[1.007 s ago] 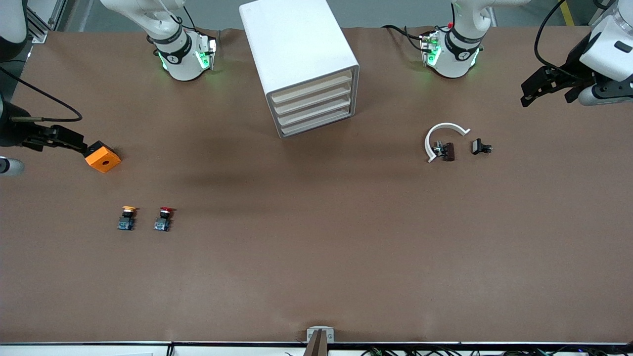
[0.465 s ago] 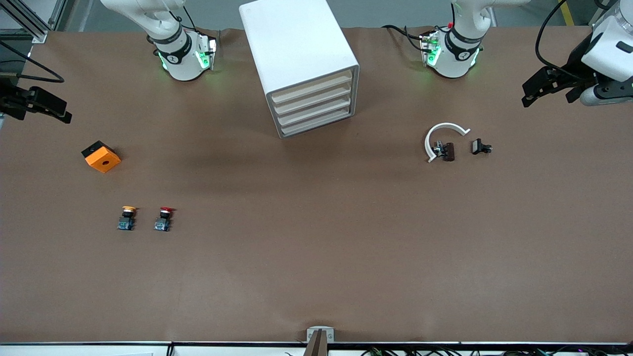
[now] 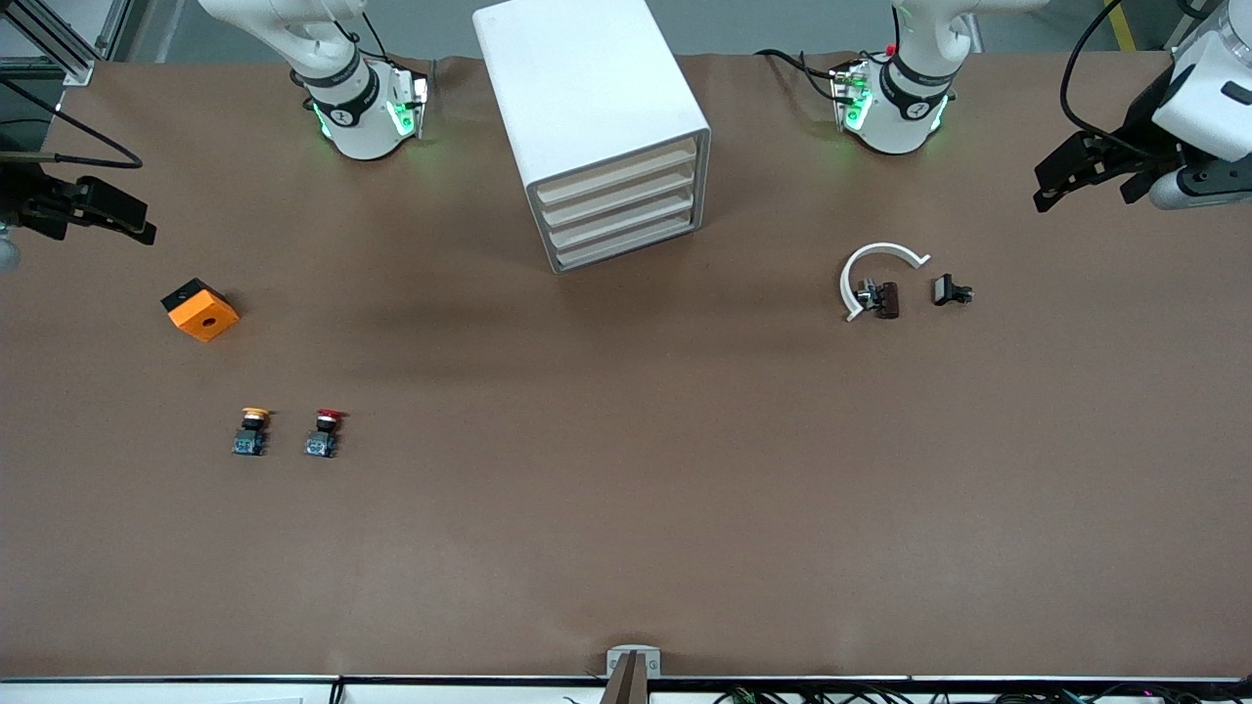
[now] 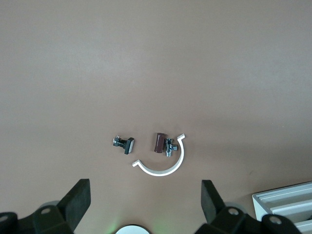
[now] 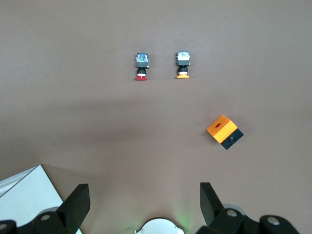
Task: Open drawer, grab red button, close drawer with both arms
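Left gripper (image 3: 1051,191): you have it raised over the table's edge at the left arm's end, fingers (image 4: 78,201) spread wide, nothing between them.
Right gripper (image 3: 132,223): yours hangs over the table's edge at the right arm's end, fingers (image 5: 77,204) spread wide, empty.
Below left gripper: you see a white C-shaped clip (image 3: 873,264) curving around a small brown and metal part (image 3: 882,299); a small black part (image 3: 949,290) lies just beside them, toward the left arm's end.
Below right gripper: your orange cube (image 3: 201,310) with a hole in its top and a black side sits on the table, nearer the front camera than the gripper.
Button (image 3: 323,432): red cap, black middle, blue base; you find it on the open table toward the right arm's end, nearer the front camera than the cube, untouched.
Like button (image 3: 251,431): orange cap, just beside the red one, toward the right arm's end.
Drawer cabinet (image 3: 587,117): white, four drawers (image 3: 621,215), all shut, standing between your two arm bases.
Table (image 3: 626,508): brown surface.
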Controlling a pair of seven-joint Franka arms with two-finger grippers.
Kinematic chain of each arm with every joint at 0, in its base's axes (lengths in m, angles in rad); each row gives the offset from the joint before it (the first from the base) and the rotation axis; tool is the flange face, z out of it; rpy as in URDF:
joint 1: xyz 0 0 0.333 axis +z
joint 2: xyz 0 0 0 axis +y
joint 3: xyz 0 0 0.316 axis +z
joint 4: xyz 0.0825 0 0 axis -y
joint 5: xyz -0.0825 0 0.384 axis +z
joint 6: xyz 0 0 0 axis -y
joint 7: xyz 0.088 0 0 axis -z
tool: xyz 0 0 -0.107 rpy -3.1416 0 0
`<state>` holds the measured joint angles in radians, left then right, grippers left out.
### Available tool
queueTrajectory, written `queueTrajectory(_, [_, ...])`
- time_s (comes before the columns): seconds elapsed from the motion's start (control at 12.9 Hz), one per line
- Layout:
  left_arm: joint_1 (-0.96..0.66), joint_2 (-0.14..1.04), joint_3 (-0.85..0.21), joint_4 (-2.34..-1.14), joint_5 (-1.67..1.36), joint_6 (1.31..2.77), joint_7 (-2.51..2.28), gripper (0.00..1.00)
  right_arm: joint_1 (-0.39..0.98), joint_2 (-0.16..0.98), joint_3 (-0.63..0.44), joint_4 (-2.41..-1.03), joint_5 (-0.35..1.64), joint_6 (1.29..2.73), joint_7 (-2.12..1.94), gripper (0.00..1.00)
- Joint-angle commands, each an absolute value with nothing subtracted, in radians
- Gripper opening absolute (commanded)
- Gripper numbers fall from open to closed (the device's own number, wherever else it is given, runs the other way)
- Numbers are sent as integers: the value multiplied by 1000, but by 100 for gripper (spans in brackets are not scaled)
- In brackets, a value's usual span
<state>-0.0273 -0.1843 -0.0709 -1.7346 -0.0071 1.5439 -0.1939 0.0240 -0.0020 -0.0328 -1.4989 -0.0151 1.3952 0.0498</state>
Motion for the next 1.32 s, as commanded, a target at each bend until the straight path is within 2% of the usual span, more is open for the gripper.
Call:
queueTrajectory(0.0, [-21, -206, -71, -1744, -21, 1545, -170, 100, 18, -103, -26, -1626, -18, 1463, 37, 100])
queueTrajectory(0.54, [-23, -189, -74, -1735, -23, 1546, -169, 100, 20, -94, -25, -1585, -15, 1468, 43, 100])
queueTrajectory(0.77, [-23, -134, -74, -1657, -20, 1491, -167, 100, -20, -97, -31, -1600, 69, 1453, 51, 100])
queueTrajectory(0.93, [-21, -127, -69, -1651, -6, 1479, -89, 100, -44, -101, -43, -1618, 90, 1453, 49, 100])
queueTrajectory(1.24, [-5, -135, -66, -1651, -6, 1480, -78, 100, 46, -123, -86, -1640, 61, 1462, 63, 100])
